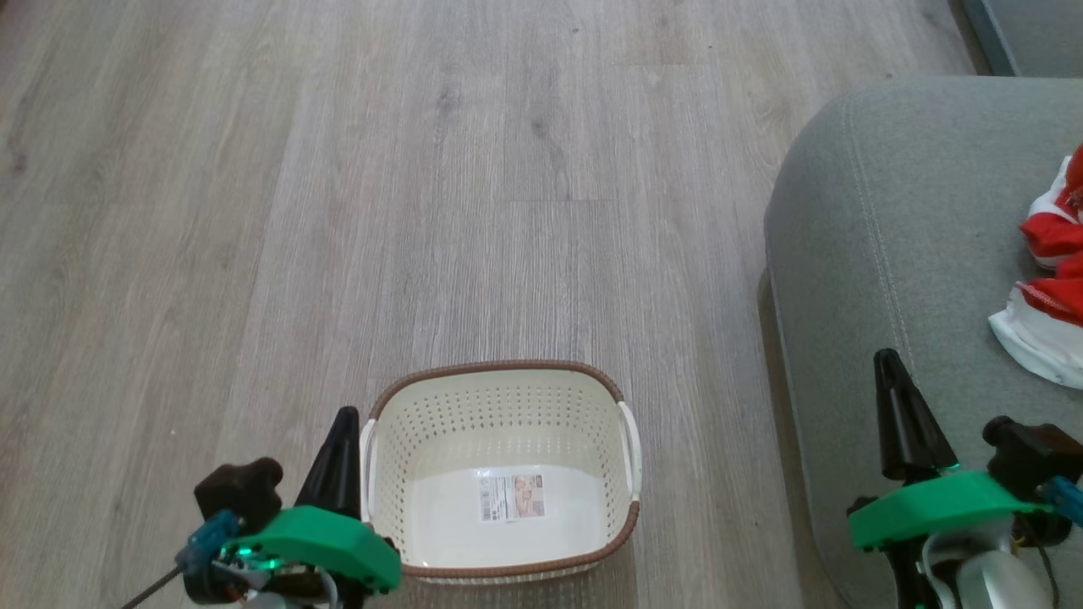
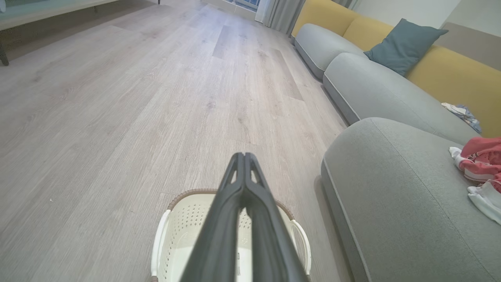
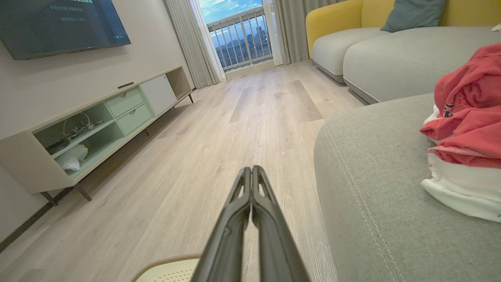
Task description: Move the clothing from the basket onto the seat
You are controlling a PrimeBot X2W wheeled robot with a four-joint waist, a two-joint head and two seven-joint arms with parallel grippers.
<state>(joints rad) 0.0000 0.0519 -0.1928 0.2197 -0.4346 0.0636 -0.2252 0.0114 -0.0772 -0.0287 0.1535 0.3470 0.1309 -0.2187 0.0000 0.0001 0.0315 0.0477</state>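
Both grippers sit low in the head view, each with its two dark fingers pressed together and holding nothing: the left gripper (image 1: 345, 420) is just beside the left handle of the basket (image 1: 499, 369), and the right gripper (image 1: 887, 362) is over the near edge of the seat (image 1: 854, 254). Between them the cream basket stands upright on the wooden floor (image 1: 423, 169), with a paper label (image 1: 511, 496) on its white bottom. Red and white clothing (image 1: 1052, 292) lies bunched on the seat at the far right, well apart from the basket and touching neither gripper.
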